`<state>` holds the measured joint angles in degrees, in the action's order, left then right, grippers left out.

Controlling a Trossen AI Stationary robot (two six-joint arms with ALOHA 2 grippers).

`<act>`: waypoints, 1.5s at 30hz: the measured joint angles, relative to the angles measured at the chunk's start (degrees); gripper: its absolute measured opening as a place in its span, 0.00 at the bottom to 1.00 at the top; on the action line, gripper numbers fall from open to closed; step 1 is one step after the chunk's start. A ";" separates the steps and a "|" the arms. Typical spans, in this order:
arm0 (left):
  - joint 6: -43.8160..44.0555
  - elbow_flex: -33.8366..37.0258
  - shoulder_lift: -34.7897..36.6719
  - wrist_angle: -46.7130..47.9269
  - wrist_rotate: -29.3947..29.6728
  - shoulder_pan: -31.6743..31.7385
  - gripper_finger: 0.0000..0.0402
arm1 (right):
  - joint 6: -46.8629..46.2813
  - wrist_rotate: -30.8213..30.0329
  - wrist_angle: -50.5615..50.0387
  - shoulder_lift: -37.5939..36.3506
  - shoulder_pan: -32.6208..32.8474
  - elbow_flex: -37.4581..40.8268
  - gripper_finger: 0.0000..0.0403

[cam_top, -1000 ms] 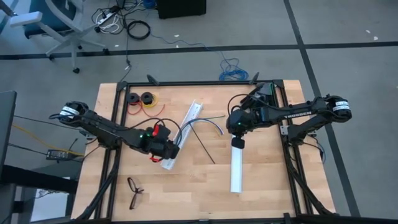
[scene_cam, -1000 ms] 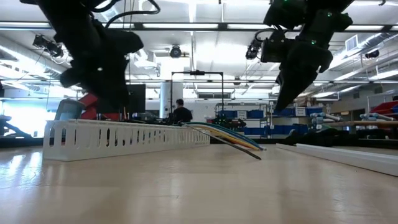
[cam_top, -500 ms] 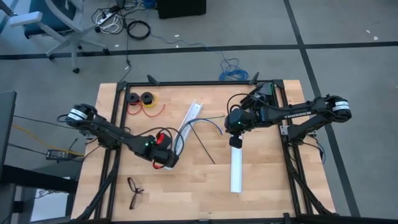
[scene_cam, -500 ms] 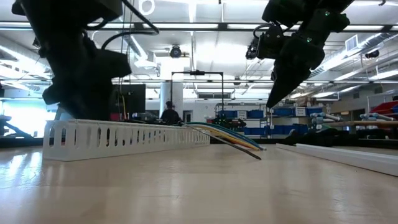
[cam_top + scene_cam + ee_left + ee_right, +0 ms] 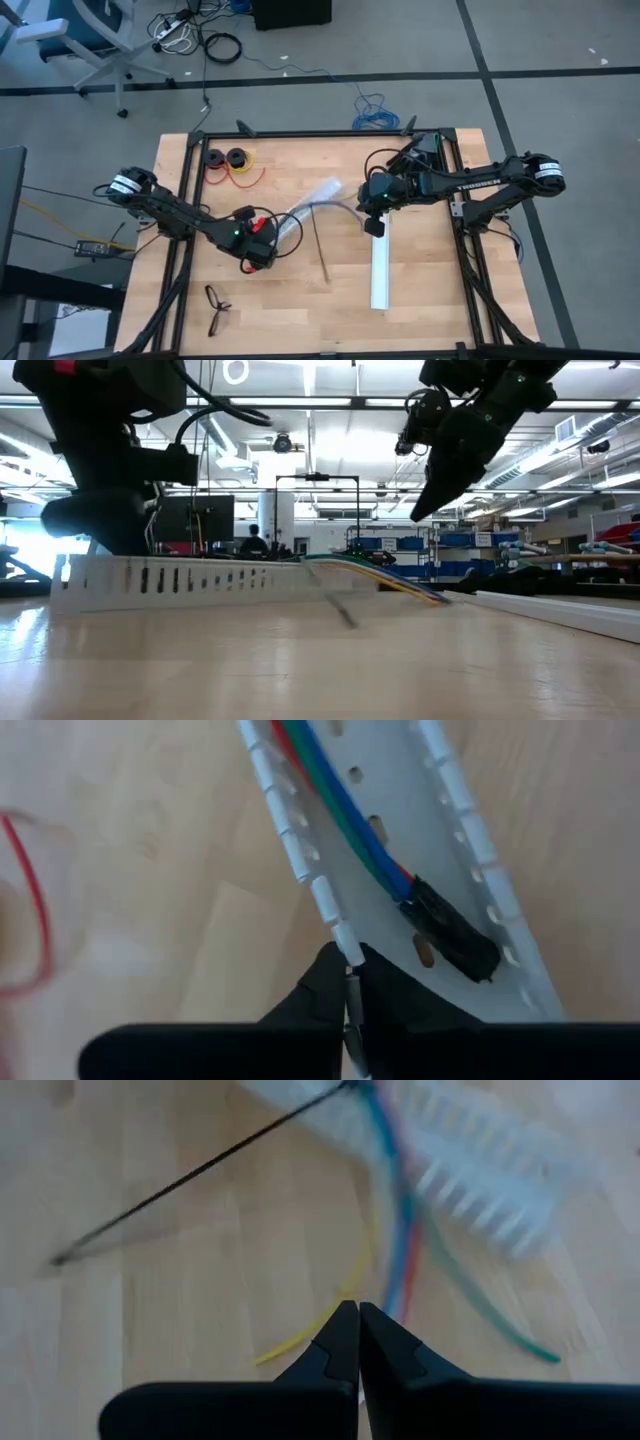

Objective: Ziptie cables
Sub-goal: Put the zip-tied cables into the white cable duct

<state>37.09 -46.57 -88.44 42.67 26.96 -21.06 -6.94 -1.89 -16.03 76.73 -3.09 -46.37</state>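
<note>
The cables (image 5: 335, 205) are thin blue, red, green and yellow wires. Their black connector (image 5: 450, 935) lies inside the white slotted rail (image 5: 305, 208), and their free ends (image 5: 400, 1270) fan out on the table. The thin black ziptie (image 5: 321, 245) lies on the wood with one end by the rail. My left gripper (image 5: 260, 243) is shut on the rail's near end. My right gripper (image 5: 372, 224) is shut and hovers above the table (image 5: 418, 515), just right of the cables' free ends, touching nothing. My left gripper pinches the slotted rail's side wall (image 5: 340, 935), near the rail's near end, between its two fingertips (image 5: 325, 980). The fingers come along the rail from that end. The rail lies flat on the table with the connector in its channel.
A second white rail (image 5: 380, 270) lies on the table below my right gripper. A red and yellow wire with two black spools (image 5: 228, 160) sits near the far left corner. A dark pair of glasses (image 5: 217, 306) lies by the near edge. Black frame bars (image 5: 330, 133) border the table.
My left gripper has moved toward the table's left, dragging the rail's near end. The rail has turned about, now lying more across the table. The cables have shifted with it, and the ziptie has swung to point at the near edge. My right gripper has drifted slightly left.
</note>
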 joint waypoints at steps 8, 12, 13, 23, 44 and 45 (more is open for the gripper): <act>-10.41 0.00 0.04 0.99 1.88 0.13 0.04 | -3.58 -0.04 7.37 7.99 -2.26 -0.32 0.00; -12.24 0.00 0.04 1.93 2.36 0.22 0.04 | -4.02 0.10 7.26 12.73 -2.06 -2.61 0.00; -12.36 0.00 0.04 2.54 2.48 0.22 0.04 | -4.02 0.07 7.17 13.75 -1.77 -3.33 0.00; -9.77 1.81 0.07 3.97 3.26 0.44 0.04 | 0.02 0.20 6.02 15.60 0.69 -7.34 0.03; -3.83 2.82 0.11 3.97 3.24 0.44 0.04 | 1.17 4.52 11.86 21.65 0.08 -7.41 0.59; -3.83 2.82 0.11 3.96 3.24 0.44 0.04 | 1.44 4.54 11.87 21.65 -0.09 -7.41 0.60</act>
<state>33.26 -43.75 -88.33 46.63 30.20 -20.62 -5.50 2.66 -4.16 98.39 -3.17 -53.78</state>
